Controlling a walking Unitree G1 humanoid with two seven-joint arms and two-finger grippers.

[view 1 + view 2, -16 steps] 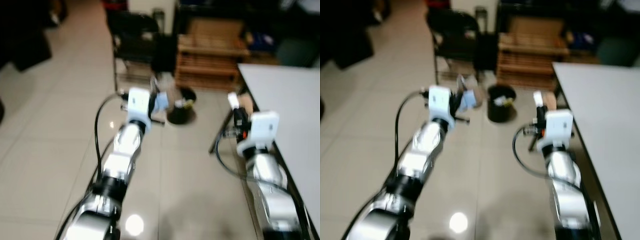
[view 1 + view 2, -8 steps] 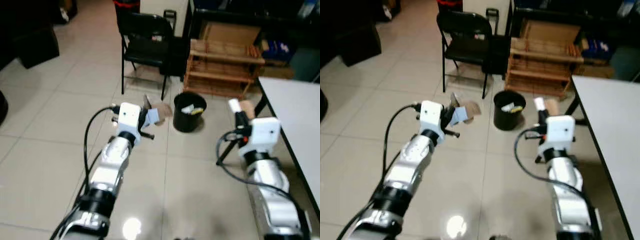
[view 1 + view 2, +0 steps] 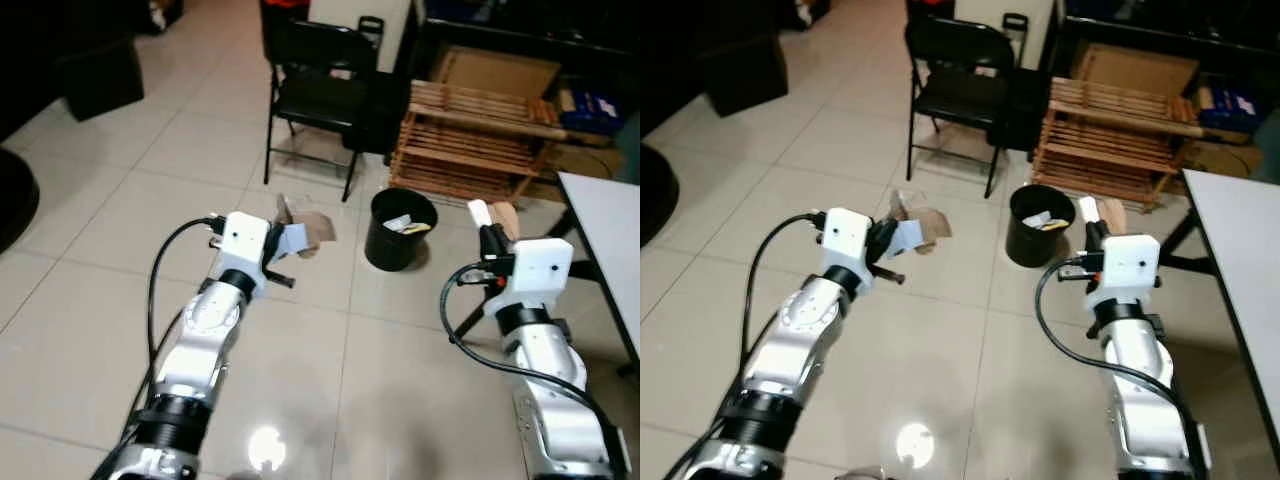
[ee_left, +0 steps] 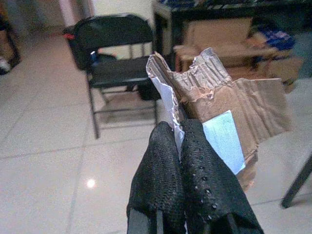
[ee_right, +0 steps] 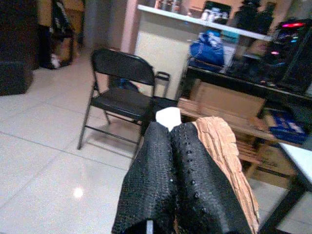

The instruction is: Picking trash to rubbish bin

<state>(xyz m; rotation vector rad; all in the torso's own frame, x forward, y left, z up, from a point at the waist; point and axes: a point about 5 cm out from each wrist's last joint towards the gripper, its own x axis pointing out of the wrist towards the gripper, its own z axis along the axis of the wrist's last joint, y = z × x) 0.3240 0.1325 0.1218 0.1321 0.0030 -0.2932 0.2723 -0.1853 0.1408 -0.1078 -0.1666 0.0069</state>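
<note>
A torn cardboard scrap point(image 4: 229, 105) with a pale label sits pinched between the left gripper point(image 3: 283, 243) fingers, held above the tiled floor point(image 3: 90, 250) — near the black rubbish bin point(image 3: 402, 229). The right gripper point(image 3: 493, 226) fingers clamp a crumpled brown paper piece point(image 5: 225, 146). Behind stand a black folding chair point(image 3: 322, 85) and wooden rack point(image 3: 480, 135).

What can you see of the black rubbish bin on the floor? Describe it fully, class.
The black rubbish bin is a small round open-topped bucket, plastic by its look, standing upright on the pale tiled floor in front of a wooden slatted rack. Inside lie white and yellow scraps. Nothing else touches it; both grippers are short of it.
</note>
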